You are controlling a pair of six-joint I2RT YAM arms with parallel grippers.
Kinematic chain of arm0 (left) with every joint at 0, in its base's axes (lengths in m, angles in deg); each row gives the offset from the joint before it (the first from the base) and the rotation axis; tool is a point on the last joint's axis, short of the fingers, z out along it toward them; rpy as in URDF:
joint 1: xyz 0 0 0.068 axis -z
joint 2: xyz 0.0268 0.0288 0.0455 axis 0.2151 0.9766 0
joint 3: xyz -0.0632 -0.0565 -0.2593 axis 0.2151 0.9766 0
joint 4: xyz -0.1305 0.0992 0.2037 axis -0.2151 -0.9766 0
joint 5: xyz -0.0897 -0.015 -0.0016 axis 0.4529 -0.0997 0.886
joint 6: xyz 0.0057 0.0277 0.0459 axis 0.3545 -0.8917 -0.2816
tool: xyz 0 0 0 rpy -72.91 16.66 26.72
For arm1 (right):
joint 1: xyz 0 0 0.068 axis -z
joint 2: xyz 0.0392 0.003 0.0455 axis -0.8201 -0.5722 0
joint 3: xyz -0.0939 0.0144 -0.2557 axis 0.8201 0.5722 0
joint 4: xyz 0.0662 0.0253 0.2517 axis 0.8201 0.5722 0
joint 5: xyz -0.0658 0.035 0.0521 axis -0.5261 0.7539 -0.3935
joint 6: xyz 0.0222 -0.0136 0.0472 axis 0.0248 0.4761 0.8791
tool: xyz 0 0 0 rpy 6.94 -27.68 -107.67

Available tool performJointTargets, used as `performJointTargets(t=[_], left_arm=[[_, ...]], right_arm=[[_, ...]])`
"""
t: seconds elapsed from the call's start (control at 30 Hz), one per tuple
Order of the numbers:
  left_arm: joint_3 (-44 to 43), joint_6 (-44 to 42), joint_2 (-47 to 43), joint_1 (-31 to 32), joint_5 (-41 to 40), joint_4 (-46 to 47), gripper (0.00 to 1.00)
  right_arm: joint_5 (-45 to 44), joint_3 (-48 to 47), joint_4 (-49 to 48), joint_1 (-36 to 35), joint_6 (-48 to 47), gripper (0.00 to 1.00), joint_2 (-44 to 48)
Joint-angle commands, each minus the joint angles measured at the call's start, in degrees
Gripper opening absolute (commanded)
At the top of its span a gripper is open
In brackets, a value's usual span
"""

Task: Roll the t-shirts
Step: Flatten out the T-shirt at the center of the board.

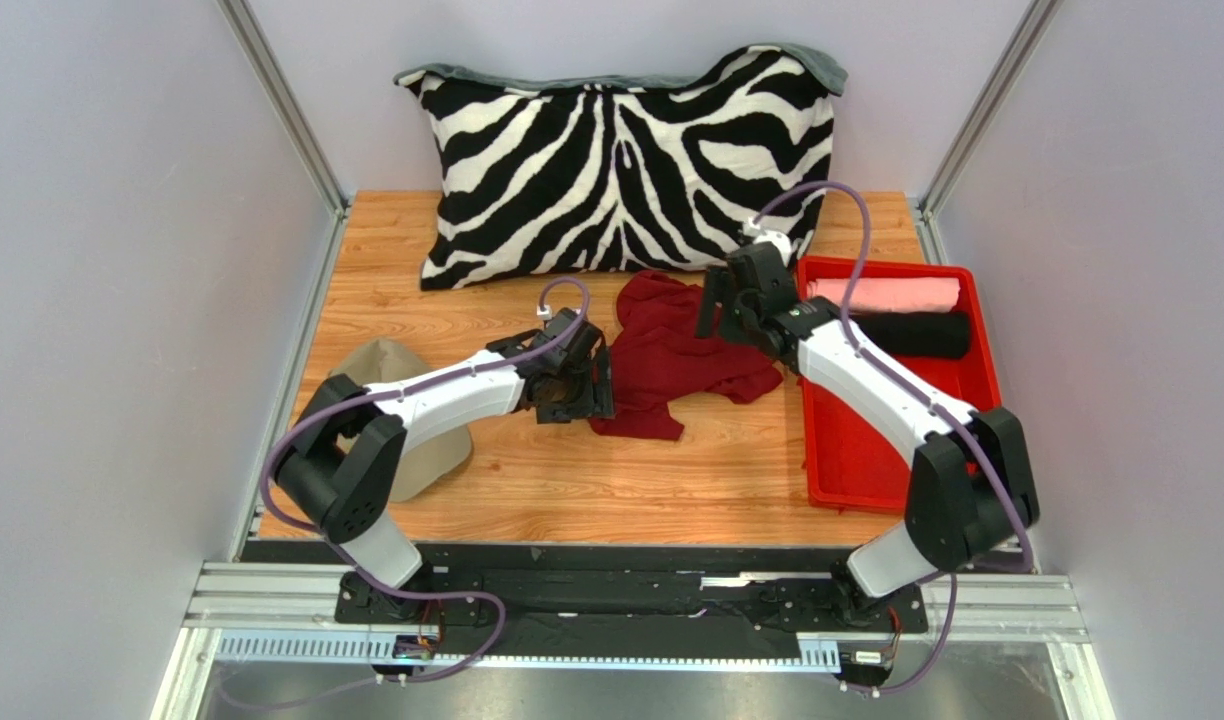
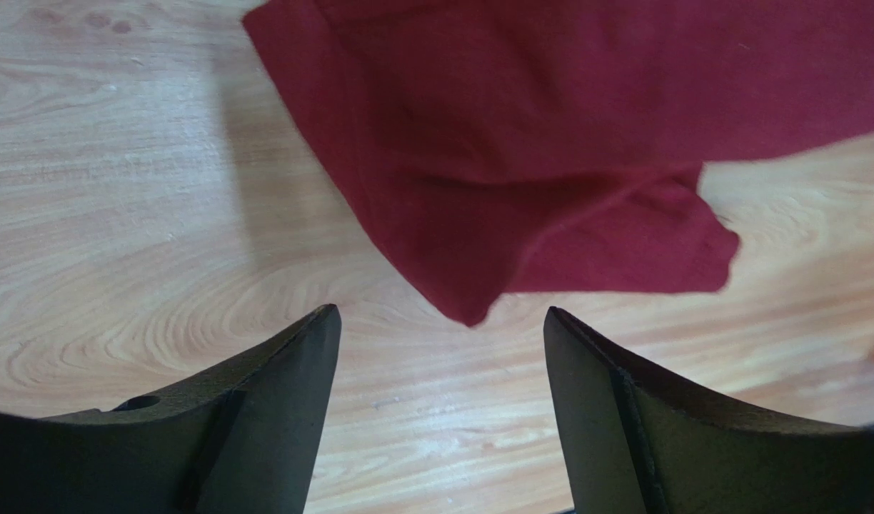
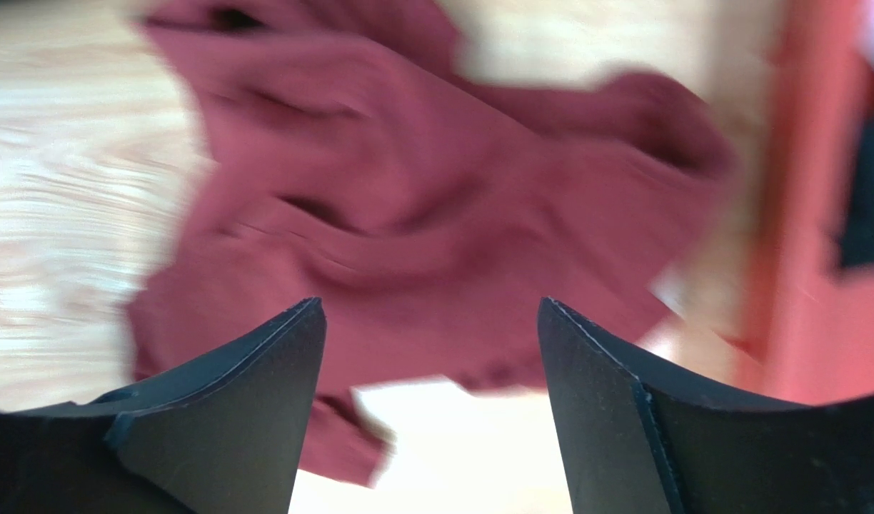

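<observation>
Lying crumpled on the desk (image 1: 603,480), the maroon shirt (image 1: 671,353) is not yet rolled: 1 to go! The pink roll (image 1: 884,294) and black roll (image 1: 919,333) sit done in the tray (image 1: 874,480). Left hand (image 2: 441,321) gapes beside its corner, right hand (image 3: 431,311) spread above it, both empty.

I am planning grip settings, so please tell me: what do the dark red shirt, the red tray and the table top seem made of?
The dark red shirt: soft matte cloth, perhaps cotton; it wrinkles and folds limply. The red tray: probably hard plastic, smooth, with a moulded rim. The table top: wood-grain look, perhaps laminate or real wood; smooth, faintly shiny.
</observation>
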Motion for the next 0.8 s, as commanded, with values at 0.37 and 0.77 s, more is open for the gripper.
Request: performJointTargets(t=[0.37,0.77], left_arm=[[2.86,-0.39,0.38,-0.06,0.65,7.83,0.04],[10.95,1.37,-4.46,4.24,6.80,13.63,0.00]], right_arm=[[-6.45,-21.44,5.25,-8.96,3.95,0.67,-20.99],[-6.89,-19.50,5.77,-10.98,6.58,0.62,-24.51]])
